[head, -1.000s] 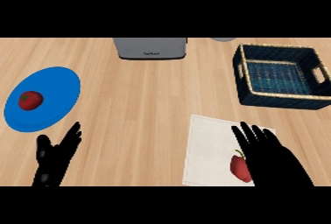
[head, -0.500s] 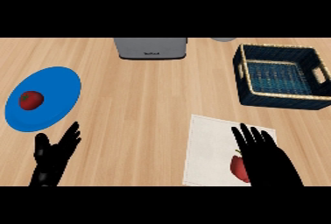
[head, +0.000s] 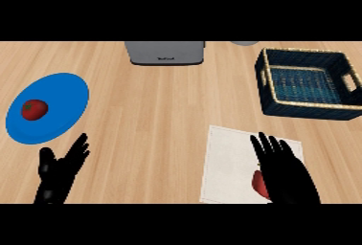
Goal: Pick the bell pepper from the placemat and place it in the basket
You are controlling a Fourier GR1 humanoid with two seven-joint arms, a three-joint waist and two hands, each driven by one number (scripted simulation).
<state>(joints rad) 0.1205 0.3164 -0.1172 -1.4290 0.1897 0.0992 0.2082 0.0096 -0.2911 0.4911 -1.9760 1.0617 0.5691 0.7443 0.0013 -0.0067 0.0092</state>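
Red bell pepper (head: 259,184) on white placemat (head: 226,167), mostly hidden, orientation unclear. Right hand (head: 286,172) above it, fingers straight, holding nothing. Basket (head: 305,108) well beyond placemat.

Kitchen — light wood surface (head: 163,110), grey toaster (head: 165,51) at far edge, blue plate (head: 63,103) with tomato (head: 34,109), white placemat (head: 230,162), woven basket (head: 308,84).

Bright, even light; perhaps slightly soft

Wood counter (head: 163,110): plate (head: 63,119), placemat (head: 230,165), basket (head: 272,103), toaster (head: 165,52).
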